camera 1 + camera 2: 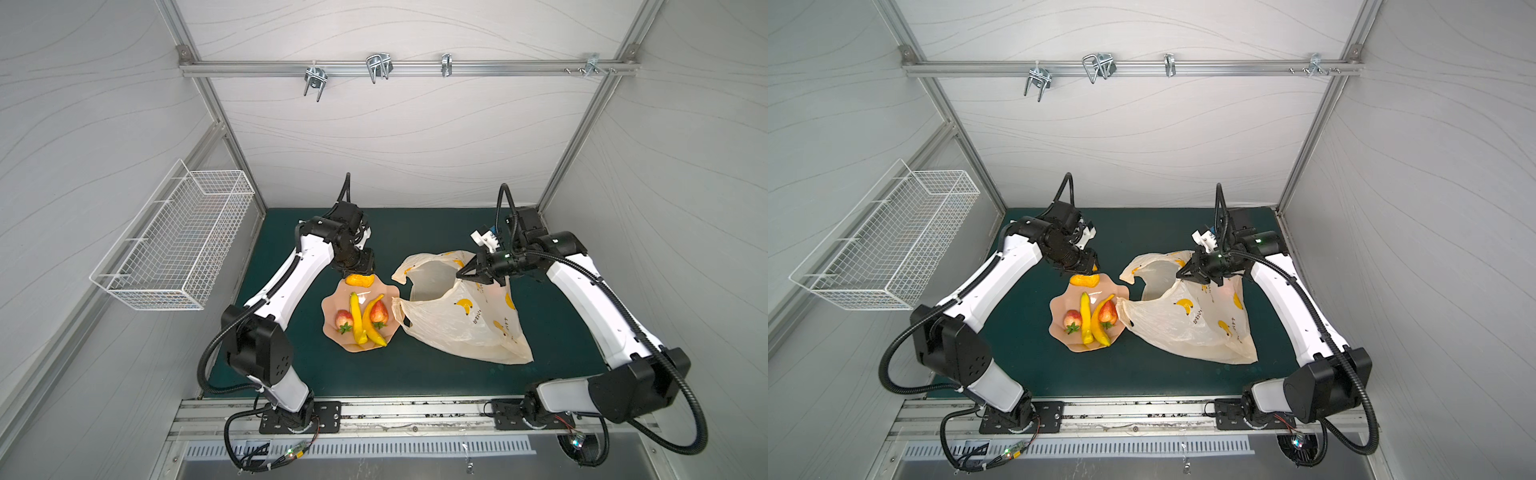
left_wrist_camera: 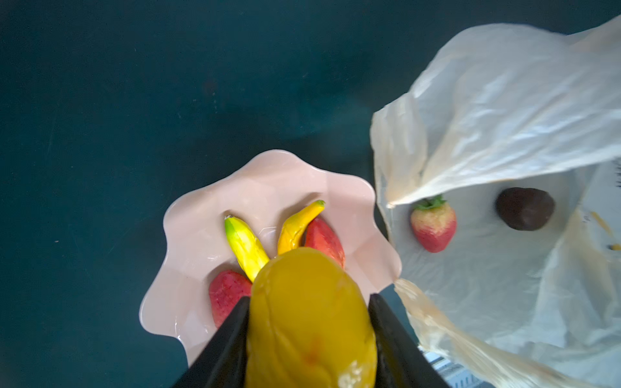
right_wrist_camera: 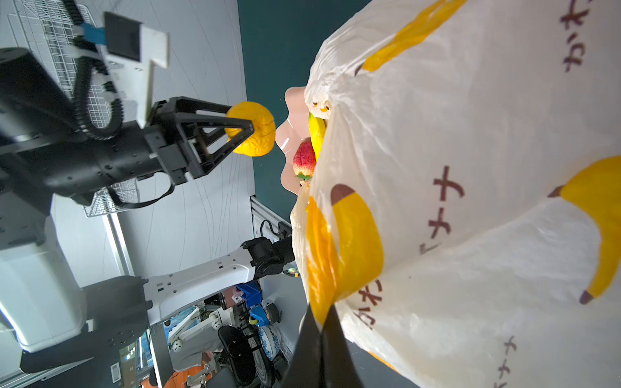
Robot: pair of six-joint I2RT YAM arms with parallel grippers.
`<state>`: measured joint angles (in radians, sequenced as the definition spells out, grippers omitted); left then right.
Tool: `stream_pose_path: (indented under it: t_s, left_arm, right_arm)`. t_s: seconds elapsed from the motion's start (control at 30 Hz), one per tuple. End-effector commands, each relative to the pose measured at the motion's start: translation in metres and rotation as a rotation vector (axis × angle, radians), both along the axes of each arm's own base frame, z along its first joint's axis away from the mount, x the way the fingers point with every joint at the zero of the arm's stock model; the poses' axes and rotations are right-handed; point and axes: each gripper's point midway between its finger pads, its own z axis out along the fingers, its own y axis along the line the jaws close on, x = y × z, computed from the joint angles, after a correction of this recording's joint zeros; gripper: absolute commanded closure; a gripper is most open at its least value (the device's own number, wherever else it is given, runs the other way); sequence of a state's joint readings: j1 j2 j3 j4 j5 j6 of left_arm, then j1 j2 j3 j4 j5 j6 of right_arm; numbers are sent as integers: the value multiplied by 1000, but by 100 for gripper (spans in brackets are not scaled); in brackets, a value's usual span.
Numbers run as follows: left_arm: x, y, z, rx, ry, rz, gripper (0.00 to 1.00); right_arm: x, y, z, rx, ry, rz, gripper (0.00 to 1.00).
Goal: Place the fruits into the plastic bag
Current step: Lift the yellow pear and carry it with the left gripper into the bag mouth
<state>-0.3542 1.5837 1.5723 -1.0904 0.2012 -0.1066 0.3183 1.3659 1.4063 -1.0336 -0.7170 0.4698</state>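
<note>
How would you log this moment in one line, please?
left gripper: shut on orange fruit above plate | right gripper: shut on bag rim

We see a thin, crinkled, translucent plastic bag [image 1: 465, 328] and a glossy pink plate [image 2: 268, 174] (probably plastic). The dark green mat [image 1: 415, 374] looks matt.

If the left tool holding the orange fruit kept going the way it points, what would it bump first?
Probably the pink plate, near its far rim. The orange fruit in the left tool would touch first.
</note>
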Motion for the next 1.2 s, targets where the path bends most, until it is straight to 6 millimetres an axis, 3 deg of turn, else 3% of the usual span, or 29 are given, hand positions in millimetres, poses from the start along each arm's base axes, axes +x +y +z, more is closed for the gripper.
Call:
stream_pose_path:
  t_s: [0.0,0.13,0.33,0.53,0.8,1.17]
  left_arm:
    - [-7,-16,28,-66,-101,-79,48]
    - [-14,-26,32,-69,-146,-137,49]
    - [-33,-60,34,-60,-220,-326,49]
    - [-44,-77,20,-18,-248,-423,51]
    - [-75,-105,0,-12,-281,-625,51]
    - [-84,-128,-32,24,-206,-716,52]
  right_arm:
    - [-7,-4,4,-7,-6,6,99]
    - [-8,-4,6,-5,-12,8,99]
    - [-7,-5,7,-4,-12,6,99]
    - [-5,1,18,38,-20,18,99]
    - [-1,4,23,51,-23,26,99]
    - [2,7,26,71,-13,23,100]
